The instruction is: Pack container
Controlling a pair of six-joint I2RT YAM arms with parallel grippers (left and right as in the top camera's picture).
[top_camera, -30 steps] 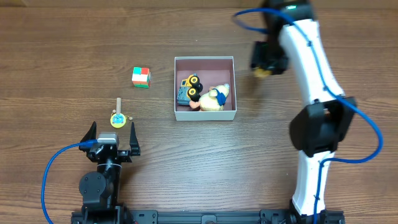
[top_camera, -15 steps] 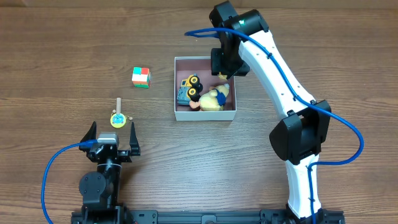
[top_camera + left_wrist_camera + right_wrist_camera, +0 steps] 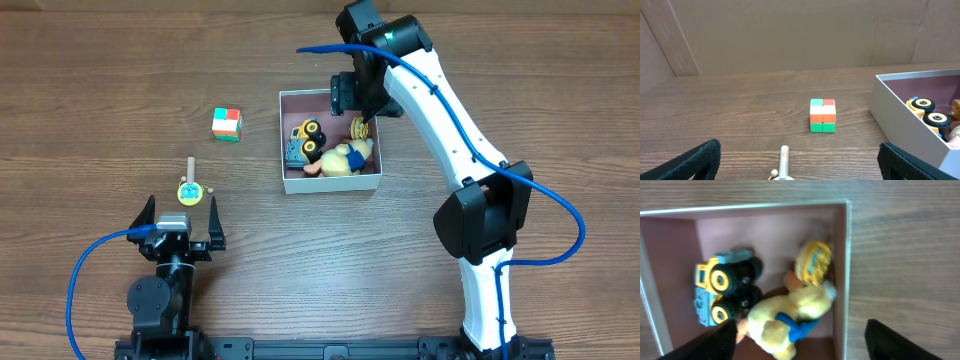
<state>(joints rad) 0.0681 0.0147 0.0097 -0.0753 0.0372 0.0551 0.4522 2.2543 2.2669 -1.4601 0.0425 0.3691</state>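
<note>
One yellow truck sits inside the container.

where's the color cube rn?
Overhead view: the cube sits on the left side, left of the container and apart from it, beyond the stick toy by the left gripper.

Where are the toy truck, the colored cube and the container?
toy truck (image 3: 726, 291), right wrist view, middle of its body.
colored cube (image 3: 822, 115), left wrist view, front face centre.
container (image 3: 312, 105), overhead view, bare maroon floor.
</note>
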